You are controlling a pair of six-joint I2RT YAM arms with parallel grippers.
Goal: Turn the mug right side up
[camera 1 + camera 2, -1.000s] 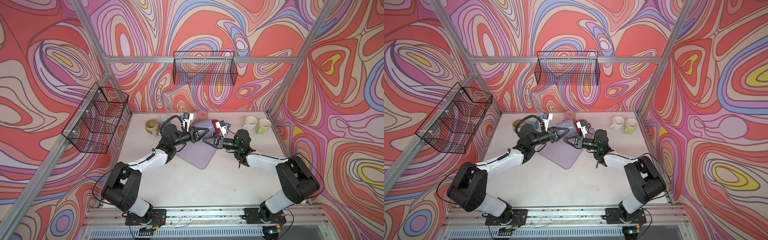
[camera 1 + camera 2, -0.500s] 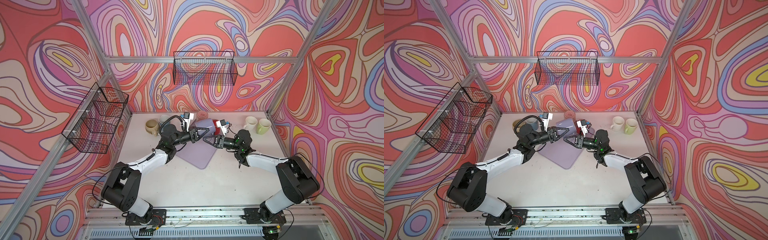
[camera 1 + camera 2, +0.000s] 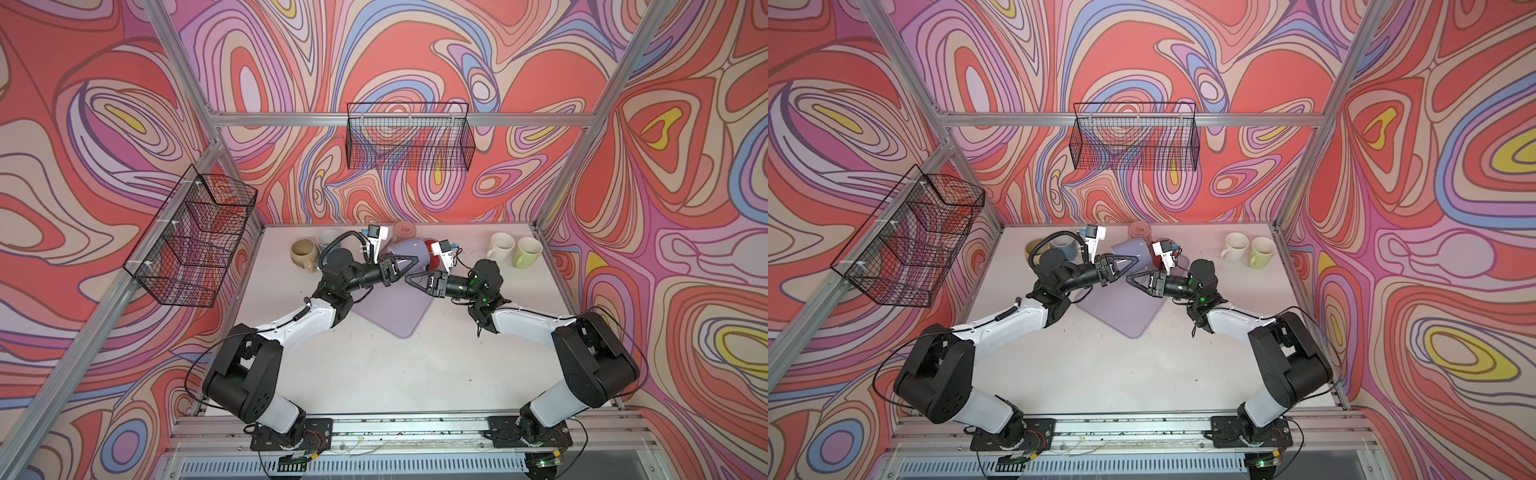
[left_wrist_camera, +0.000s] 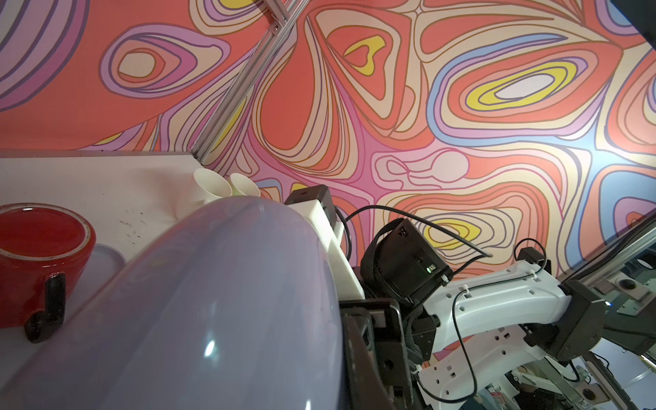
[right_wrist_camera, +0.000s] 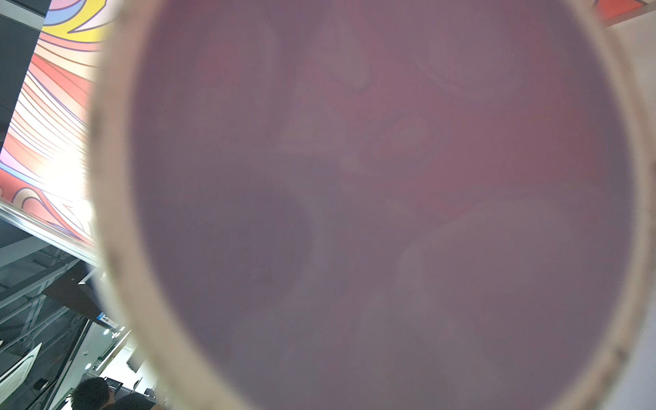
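Narrowed since a second ago, the jaws of your left gripper clamp the lavender mug — it hangs tilted over the purple mat, base facing your right gripper; those jaws are slightly parted.

Red mug just behind lavender mug blocks rearward path; white mug, green mug back right; table front open.

Left fingers now tighter on mug

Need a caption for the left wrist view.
Close-up of the glossy lavender mug; red mug stands upside down beyond it.
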